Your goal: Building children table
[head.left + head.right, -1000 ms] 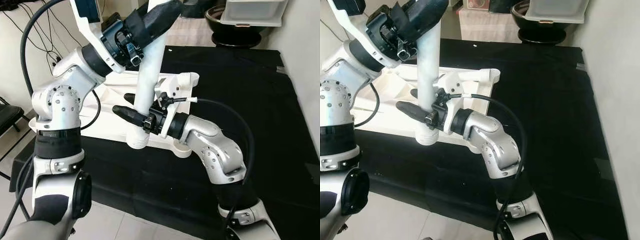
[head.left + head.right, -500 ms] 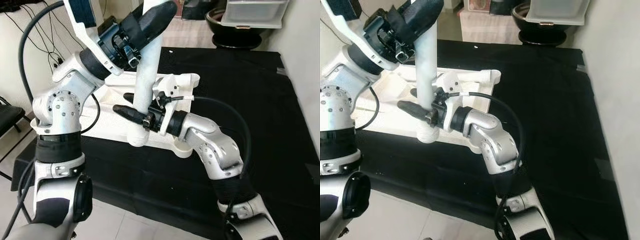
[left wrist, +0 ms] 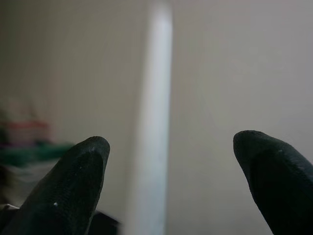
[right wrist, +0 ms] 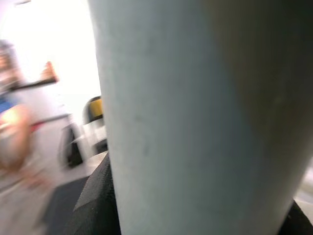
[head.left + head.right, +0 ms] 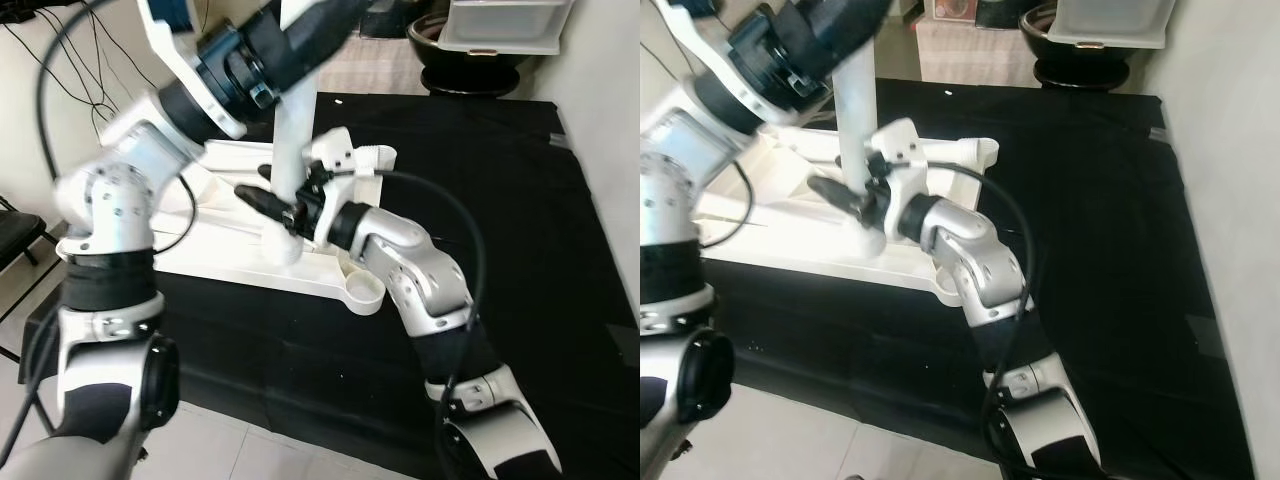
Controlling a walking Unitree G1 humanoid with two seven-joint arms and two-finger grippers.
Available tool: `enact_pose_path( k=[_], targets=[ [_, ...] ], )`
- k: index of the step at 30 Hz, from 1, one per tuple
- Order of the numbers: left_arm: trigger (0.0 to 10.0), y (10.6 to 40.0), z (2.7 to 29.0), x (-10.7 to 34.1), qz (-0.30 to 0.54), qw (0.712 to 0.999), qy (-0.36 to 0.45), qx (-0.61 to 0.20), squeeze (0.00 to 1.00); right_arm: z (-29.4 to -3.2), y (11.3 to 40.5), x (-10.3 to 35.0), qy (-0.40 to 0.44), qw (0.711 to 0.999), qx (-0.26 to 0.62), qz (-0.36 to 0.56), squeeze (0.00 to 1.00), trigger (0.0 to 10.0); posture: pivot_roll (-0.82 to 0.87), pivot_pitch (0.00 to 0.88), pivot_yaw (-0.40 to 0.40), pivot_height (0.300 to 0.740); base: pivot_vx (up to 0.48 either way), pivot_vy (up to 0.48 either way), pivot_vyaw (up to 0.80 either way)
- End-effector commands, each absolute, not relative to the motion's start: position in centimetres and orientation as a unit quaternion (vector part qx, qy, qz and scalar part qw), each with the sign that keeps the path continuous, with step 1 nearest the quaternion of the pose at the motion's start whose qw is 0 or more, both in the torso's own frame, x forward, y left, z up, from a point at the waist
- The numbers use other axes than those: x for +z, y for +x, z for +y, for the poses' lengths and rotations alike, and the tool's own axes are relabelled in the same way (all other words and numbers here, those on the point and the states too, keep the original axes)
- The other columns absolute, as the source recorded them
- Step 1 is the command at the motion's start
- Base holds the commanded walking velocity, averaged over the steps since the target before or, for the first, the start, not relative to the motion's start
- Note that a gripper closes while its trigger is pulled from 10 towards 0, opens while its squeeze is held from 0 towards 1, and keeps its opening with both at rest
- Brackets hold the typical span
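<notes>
White plastic table leg (image 5: 288, 160) upright, right end effector (image 5: 268, 203) clamping it, left end effector (image 3: 171, 171) released.

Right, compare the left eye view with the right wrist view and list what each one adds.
Left eye view alone: the flat white plastic tabletop lying on the black cloth, the left gripper high on the leg, and the right gripper lower on it. Right wrist view alone: a blurred yellow and black object behind. Shared: the white cylindrical table leg, held upright.
</notes>
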State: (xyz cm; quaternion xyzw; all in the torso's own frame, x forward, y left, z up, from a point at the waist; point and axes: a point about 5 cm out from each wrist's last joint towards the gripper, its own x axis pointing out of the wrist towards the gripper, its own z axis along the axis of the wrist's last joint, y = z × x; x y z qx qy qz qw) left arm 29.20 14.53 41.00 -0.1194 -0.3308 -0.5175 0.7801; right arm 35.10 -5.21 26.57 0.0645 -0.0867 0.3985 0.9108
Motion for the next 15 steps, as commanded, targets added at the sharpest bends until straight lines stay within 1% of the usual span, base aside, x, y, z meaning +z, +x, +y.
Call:
enact_pose_path(
  k=[1, 2, 3, 5, 6, 7, 8, 9, 10, 11, 13, 15],
  targets=[
    [10.0, 28.5, 15.6, 41.5, -0.346, 0.79, -0.112, -0.493, 1.0, -5.9, 35.6, 27.5, 0.098, 0.914, 0.378, -0.105, 0.0, 0.0, -0.02, 0.078, 0.045, 0.74, 0.0, 0.0, 0.0],
    [10.0, 28.5, 15.6, 41.5, -0.346, 0.79, -0.112, -0.493, 1.0, -5.9, 35.6, 27.5, 0.098, 0.914, 0.378, -0.105, 0.0, 0.0, -0.02, 0.078, 0.045, 0.74, 0.0, 0.0, 0.0],
    [10.0, 28.6, 16.9, 41.2, -0.349, 0.813, -0.113, -0.452, 1.0, -6.4, 35.8, 28.0, 0.115, 0.916, 0.367, -0.115, 0.0, 0.0, -0.02, 0.08, 0.044, 0.74, 0.0, 0.0, 0.0],
    [10.0, 28.8, 19.0, 40.3, -0.347, 0.849, -0.12, -0.38, 1.0, -7.2, 36.0, 28.5, 0.132, 0.917, 0.354, -0.128, 0.0, 0.0, -0.02, 0.086, 0.041, 0.74, 0.0, 0.0, 0.0],
    [10.0, 28.9, 19.6, 39.1, -0.333, 0.866, -0.123, -0.353, 0.91, -7.4, 36.0, 28.7, 0.123, 0.918, 0.353, -0.133, 0.0, 10.0, -0.01, 0.093, 0.04, 0.74, 0.0, 0.0, 0.0],
    [10.0, 29.0, 19.9, 38.3, -0.322, 0.875, -0.125, -0.34, 0.91, -7.4, 36.0, 28.7, 0.115, 0.919, 0.353, -0.136, 0.0, 10.0, -0.01, 0.093, 0.04, 0.74, 0.0, 0.0, 0.0],
    [10.0, 28.8, 19.8, 36.8, -0.302, 0.882, -0.126, -0.34, 0.0, -7.5, 36.0, 28.7, 0.107, 0.92, 0.353, -0.136, 0.0, 10.0, -0.01, 0.098, 0.04, 0.74, 0.0, 0.0, 0.0],
    [10.0, 28.8, 19.8, 36.8, -0.302, 0.882, -0.126, -0.34, 0.0, -7.5, 36.0, 28.7, 0.107, 0.92, 0.353, -0.136, 0.0, 10.0, -0.01, 0.098, 0.04, 0.74, 0.0, 0.0, 0.0],
    [10.0, 27.8, 18.9, 34.4, -0.268, 0.885, -0.122, -0.36, 0.0, -7.7, 36.2, 28.5, 0.091, 0.922, 0.351, -0.135, 0.0, 10.0, -0.01, 0.109, 0.033, 0.74, 0.0, 0.0, 0.0],
    [10.0, 27.8, 18.9, 34.4, -0.268, 0.885, -0.122, -0.36, 0.0, -7.7, 36.2, 28.5, 0.091, 0.922, 0.351, -0.135, 0.0, 10.0, -0.01, 0.109, 0.033, 0.74, 0.0, 0.0, 0.0],
    [10.0, 26.6, 17.5, 32.1, -0.232, 0.886, -0.122, -0.383, 0.0, -7.8, 36.4, 28.3, 0.071, 0.926, 0.345, -0.131, 0.0, 10.0, -0.01, 0.115, 0.028, 0.74, 0.0, 0.0, 0.0],
    [10.0, 26.0, 17.0, 31.2, -0.218, 0.886, -0.125, -0.389, 0.0, -7.9, 36.6, 28.3, 0.065, 0.928, 0.342, -0.13, 0.0, 10.0, -0.01, 0.118, 0.026, 0.74, 0.0, 0.0, 0.0]
  ],
)
